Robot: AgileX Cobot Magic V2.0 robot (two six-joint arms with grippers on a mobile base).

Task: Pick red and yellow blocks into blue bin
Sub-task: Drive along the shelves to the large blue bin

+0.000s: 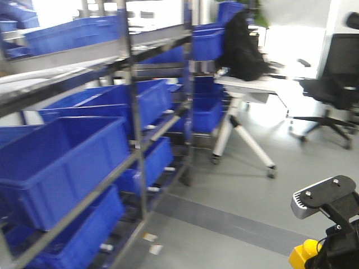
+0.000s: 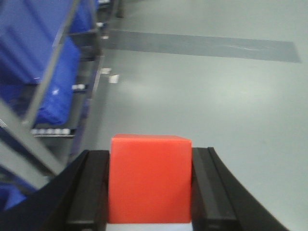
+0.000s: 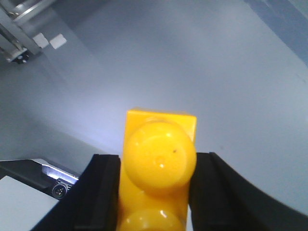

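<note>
- Blue plastic crates (image 1: 67, 168) with smooth walls fill the metal shelf rack (image 1: 130, 112) on my left; which one is my bin I cannot tell.
- My left gripper (image 2: 150, 161), I judge the nearer to that rack, is clamped on the plain red plastic cube (image 2: 149, 183) above the grey floor (image 2: 216, 96).
- My right gripper (image 3: 155, 161) squeezes the yellow two-stud plastic brick (image 3: 161, 149), its long axis running along my fingers, farther from the rack.

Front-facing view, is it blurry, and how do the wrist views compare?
Front-facing view: smeared in the background but crisp on my gripper, the blue plastic crates soft-edged, the top right blown out white. Left wrist view: the red plastic cube is fairly crisp, racks behind blurred. Right wrist view: the yellow studded plastic brick is slightly soft, with a pale glare patch on the floor behind it.
</note>
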